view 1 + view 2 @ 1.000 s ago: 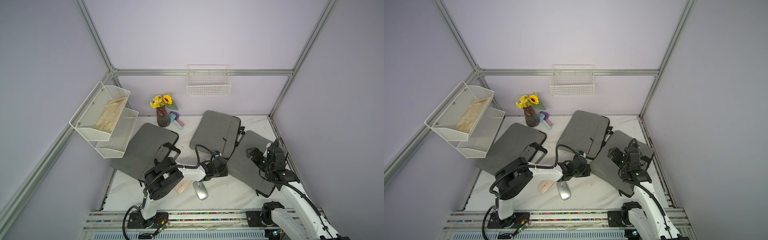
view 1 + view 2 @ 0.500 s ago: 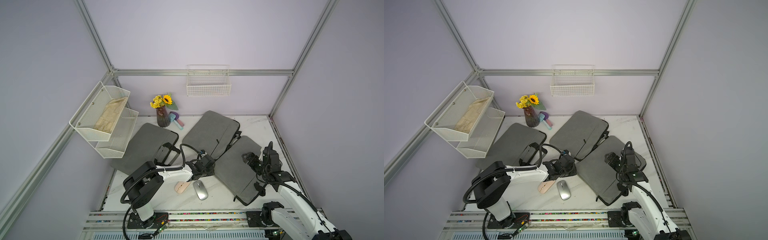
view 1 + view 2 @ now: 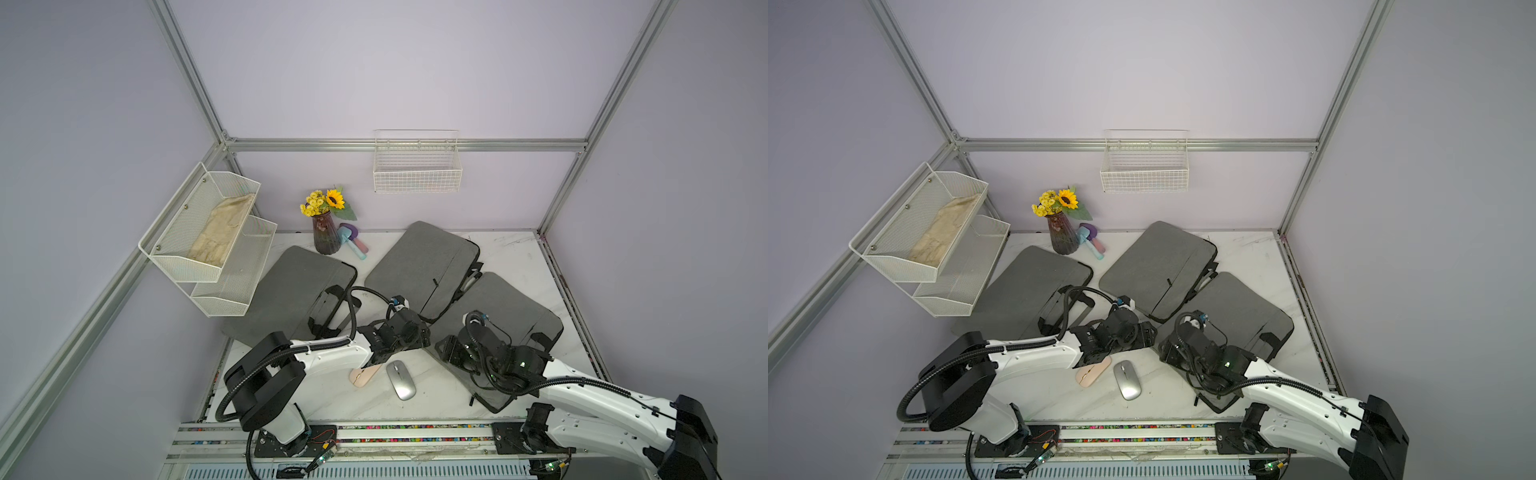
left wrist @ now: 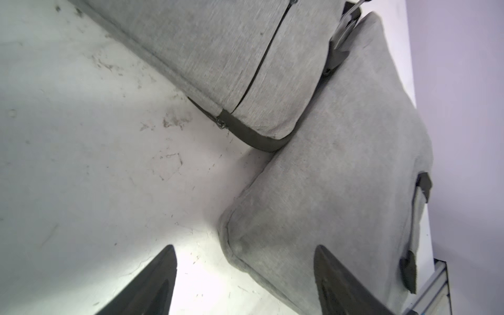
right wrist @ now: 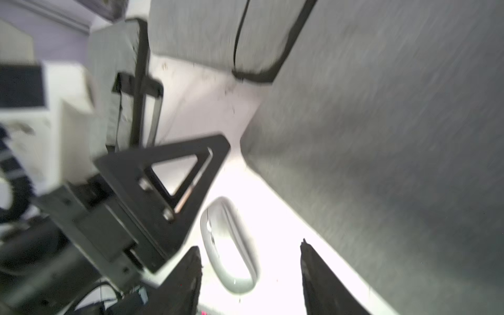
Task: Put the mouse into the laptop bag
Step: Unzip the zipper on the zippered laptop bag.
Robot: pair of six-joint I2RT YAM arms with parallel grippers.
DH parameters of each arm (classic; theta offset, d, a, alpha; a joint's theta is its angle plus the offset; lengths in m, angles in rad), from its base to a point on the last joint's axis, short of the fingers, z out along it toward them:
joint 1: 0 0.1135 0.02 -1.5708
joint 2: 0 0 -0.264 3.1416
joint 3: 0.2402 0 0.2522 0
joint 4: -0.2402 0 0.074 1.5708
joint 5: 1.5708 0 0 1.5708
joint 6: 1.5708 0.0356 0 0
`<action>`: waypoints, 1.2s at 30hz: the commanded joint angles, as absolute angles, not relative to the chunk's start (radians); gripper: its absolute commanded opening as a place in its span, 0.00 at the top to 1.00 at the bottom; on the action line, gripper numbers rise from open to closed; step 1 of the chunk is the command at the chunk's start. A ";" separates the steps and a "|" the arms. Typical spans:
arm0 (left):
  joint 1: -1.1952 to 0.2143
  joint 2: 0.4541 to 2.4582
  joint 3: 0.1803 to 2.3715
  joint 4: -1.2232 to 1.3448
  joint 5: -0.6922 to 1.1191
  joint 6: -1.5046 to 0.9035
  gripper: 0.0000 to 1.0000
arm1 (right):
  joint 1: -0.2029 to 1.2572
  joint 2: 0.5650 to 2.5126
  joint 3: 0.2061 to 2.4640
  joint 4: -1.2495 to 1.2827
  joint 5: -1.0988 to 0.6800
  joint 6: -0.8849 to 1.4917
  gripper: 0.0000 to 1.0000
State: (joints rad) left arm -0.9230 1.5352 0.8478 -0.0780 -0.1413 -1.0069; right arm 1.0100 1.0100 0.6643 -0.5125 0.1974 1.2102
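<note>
silver mouse (image 3: 401, 380), pale pink mouse (image 3: 360, 377). laptop bags (image 3: 419, 262): heathered grey, black zips and straps. table (image 3: 511, 249): white marble, faint grey veining. vase (image 3: 324, 232) dark maroon, ribbed; flowers (image 3: 322, 201) yellow. wire basket (image 3: 417, 183) and mesh shelf (image 3: 216, 249) white; cloth (image 3: 220, 232) beige. walls (image 3: 415, 62) lilac. arms (image 3: 332, 357) white with black joints.

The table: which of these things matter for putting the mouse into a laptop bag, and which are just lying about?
For the job: silver mouse, pink mouse (which one is meant, I cannot tell), laptop bag nearest the mice, middle laptop bag, third laptop bag.

Lying about: vase of flowers, pastel toy beside it, wall basket, wire rack, cloth in it.
</note>
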 commanded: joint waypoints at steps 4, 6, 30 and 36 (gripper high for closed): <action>-0.922 1.327 0.711 -0.109 -0.226 -1.005 0.20 | 1.331 1.109 0.680 -0.722 0.386 1.645 0.41; -0.919 1.278 0.674 -0.114 -0.241 -1.000 0.19 | 1.373 1.145 0.649 -0.703 0.361 1.693 0.42; -0.917 1.164 0.606 -0.150 -0.207 -1.022 0.17 | 1.463 1.005 0.475 -0.825 0.350 1.908 0.43; -0.917 1.178 0.609 -0.137 -0.201 -1.023 0.17 | 1.462 1.043 0.492 -0.833 0.340 1.927 0.43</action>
State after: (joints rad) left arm -0.9226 1.1728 0.6395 -0.1730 -0.2089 -1.0122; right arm 1.4559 1.0267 0.4747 -0.7868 0.3569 1.7962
